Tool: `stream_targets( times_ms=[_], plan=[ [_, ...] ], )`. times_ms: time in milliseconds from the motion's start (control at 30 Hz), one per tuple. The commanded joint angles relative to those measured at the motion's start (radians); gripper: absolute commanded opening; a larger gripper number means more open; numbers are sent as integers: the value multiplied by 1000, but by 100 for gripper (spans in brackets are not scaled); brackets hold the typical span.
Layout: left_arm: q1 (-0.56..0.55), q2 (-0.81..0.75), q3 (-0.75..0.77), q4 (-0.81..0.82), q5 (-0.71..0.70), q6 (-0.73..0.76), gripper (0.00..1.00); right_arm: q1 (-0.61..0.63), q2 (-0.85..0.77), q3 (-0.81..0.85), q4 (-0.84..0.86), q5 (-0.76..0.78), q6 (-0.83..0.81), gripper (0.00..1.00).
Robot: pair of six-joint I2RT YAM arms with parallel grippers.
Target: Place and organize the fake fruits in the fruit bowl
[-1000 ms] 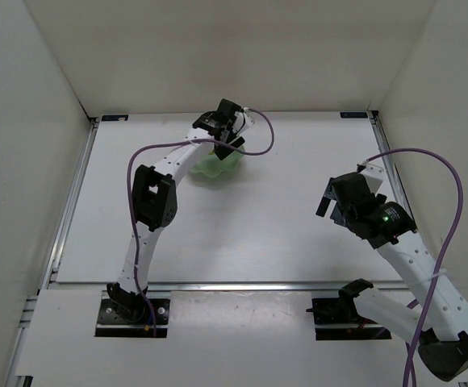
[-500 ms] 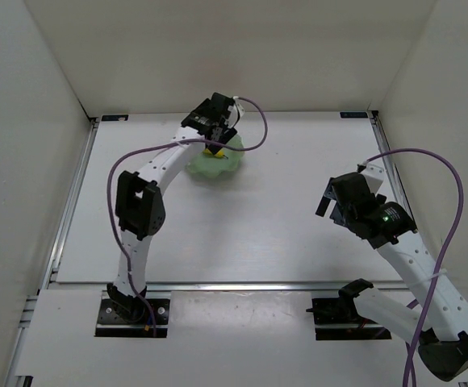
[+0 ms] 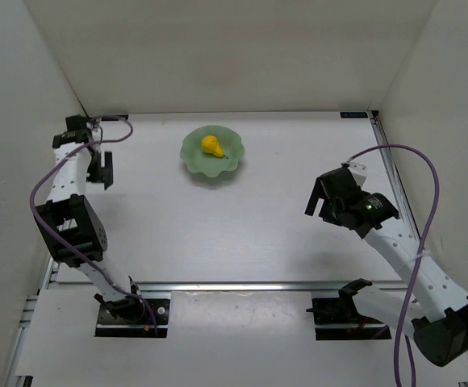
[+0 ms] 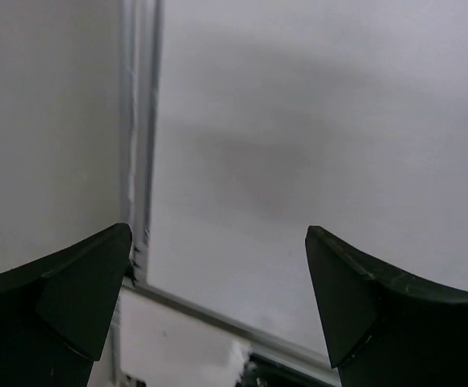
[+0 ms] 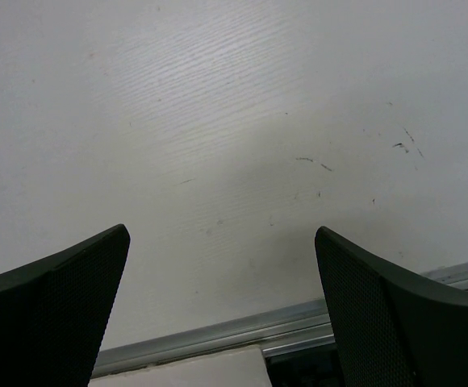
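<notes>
One pear point(image 3: 211, 145) lies in the bowl point(image 3: 192, 158), far middle of the table point(image 3: 242, 234) in your top view, with the left gripper point(image 3: 103, 171) beside the wall point(image 3: 24, 121) and the right gripper point(image 3: 319, 197) well off right. Your left wrist shows jaws wide over the side rail point(image 4: 141, 161). Your right wrist shows jaws wide above tabletop, a rail point(image 5: 218, 330) close by.

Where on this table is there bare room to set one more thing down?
The widest bare patch is the middle of the table, between the fruit bowl, the right gripper and the near rail. The far right corner is bare too. The left edge is crowded: the left gripper hangs there beside the wall.
</notes>
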Motion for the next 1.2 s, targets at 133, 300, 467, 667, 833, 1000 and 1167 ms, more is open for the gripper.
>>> stream_targets(
  times_ms=[133, 300, 467, 667, 833, 1000, 1167],
  plan=[
    [122, -218, -324, -31, 100, -74, 100, -4, 61, 32, 86, -63, -62, 100],
    [174, -287, -427, -17, 113, -115, 100, -13, 90, 32, 115, -74, -93, 100],
    [195, -276, -404, -17, 143, -137, 100, -13, 112, 41, 115, -83, -114, 100],
    [195, -267, -349, -26, 152, -157, 100, -13, 121, 41, 124, -83, -125, 100],
    [195, -256, -338, -26, 152, -157, 100, -13, 130, 41, 133, -83, -125, 100],
    [195, -266, -347, -26, 162, -157, 100, -13, 140, 51, 133, -92, -125, 100],
    [195, -266, -347, -26, 162, -157, 100, -13, 140, 51, 133, -92, -125, 100]
  ],
)
